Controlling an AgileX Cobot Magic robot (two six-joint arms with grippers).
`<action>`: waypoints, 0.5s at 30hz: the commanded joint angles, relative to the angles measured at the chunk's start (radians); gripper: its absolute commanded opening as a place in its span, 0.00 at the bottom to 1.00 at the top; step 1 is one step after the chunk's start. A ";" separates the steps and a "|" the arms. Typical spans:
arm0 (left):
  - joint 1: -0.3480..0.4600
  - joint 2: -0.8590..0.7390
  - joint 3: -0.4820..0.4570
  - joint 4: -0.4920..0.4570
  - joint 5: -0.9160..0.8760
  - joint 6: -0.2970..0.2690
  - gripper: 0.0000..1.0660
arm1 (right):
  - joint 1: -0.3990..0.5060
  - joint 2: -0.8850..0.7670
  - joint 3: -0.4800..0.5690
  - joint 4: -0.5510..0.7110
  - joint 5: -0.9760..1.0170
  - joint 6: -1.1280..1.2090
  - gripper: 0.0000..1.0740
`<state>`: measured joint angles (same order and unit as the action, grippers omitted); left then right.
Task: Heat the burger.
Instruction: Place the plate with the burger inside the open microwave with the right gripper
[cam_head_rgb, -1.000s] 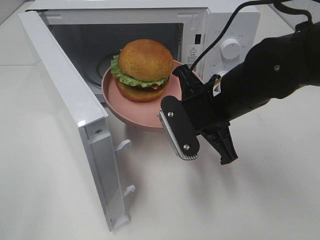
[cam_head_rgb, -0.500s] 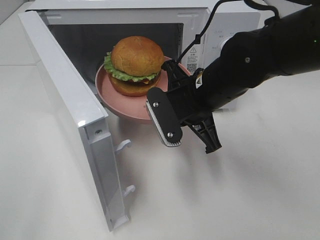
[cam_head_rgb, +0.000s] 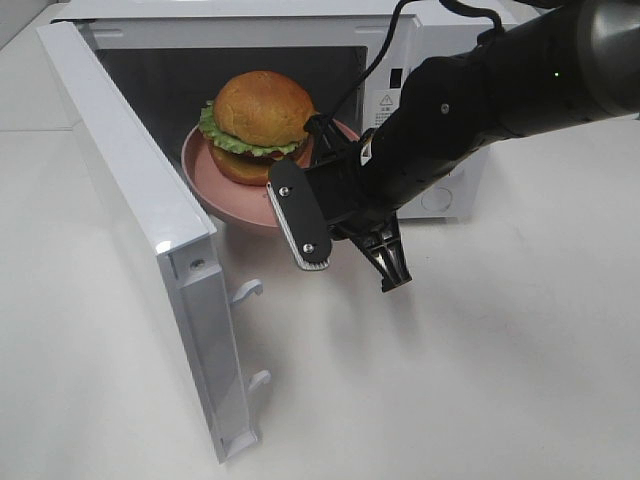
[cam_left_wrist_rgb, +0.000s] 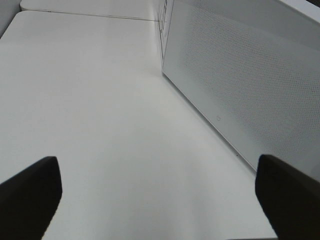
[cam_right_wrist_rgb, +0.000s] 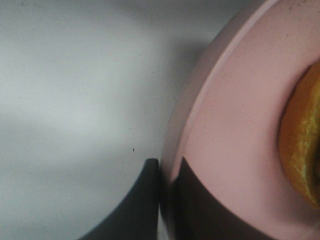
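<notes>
One burger (cam_head_rgb: 262, 112) rides a pink plate (cam_head_rgb: 215, 180) at the mouth of an open microwave (cam_head_rgb: 440, 40).
Nearest, the microwave door (cam_head_rgb: 140, 210) stands swung wide over the white table (cam_head_rgb: 500, 380). Behind it, the right gripper (cam_head_rgb: 320, 135) is clamped on the plate's rim, a finger on each side of it in the wrist view. The burger sits upright on the plate, which is partly inside the dark cavity. Beside the microwave's outer wall, the left gripper (cam_left_wrist_rgb: 155, 200) hangs over bare table, its fingers spread wide apart.
</notes>
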<state>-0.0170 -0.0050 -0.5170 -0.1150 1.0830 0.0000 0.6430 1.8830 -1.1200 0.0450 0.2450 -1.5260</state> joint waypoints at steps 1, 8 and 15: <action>-0.001 -0.017 0.002 -0.003 -0.015 0.000 0.92 | 0.001 0.018 -0.057 -0.009 -0.045 0.014 0.00; -0.001 -0.017 0.002 -0.003 -0.015 0.000 0.92 | 0.001 0.063 -0.134 -0.080 -0.012 0.125 0.00; -0.001 -0.017 0.002 0.000 -0.015 0.000 0.92 | 0.001 0.135 -0.250 -0.181 0.016 0.265 0.00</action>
<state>-0.0170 -0.0050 -0.5170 -0.1150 1.0830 0.0000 0.6450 2.0160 -1.3240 -0.1000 0.3080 -1.3020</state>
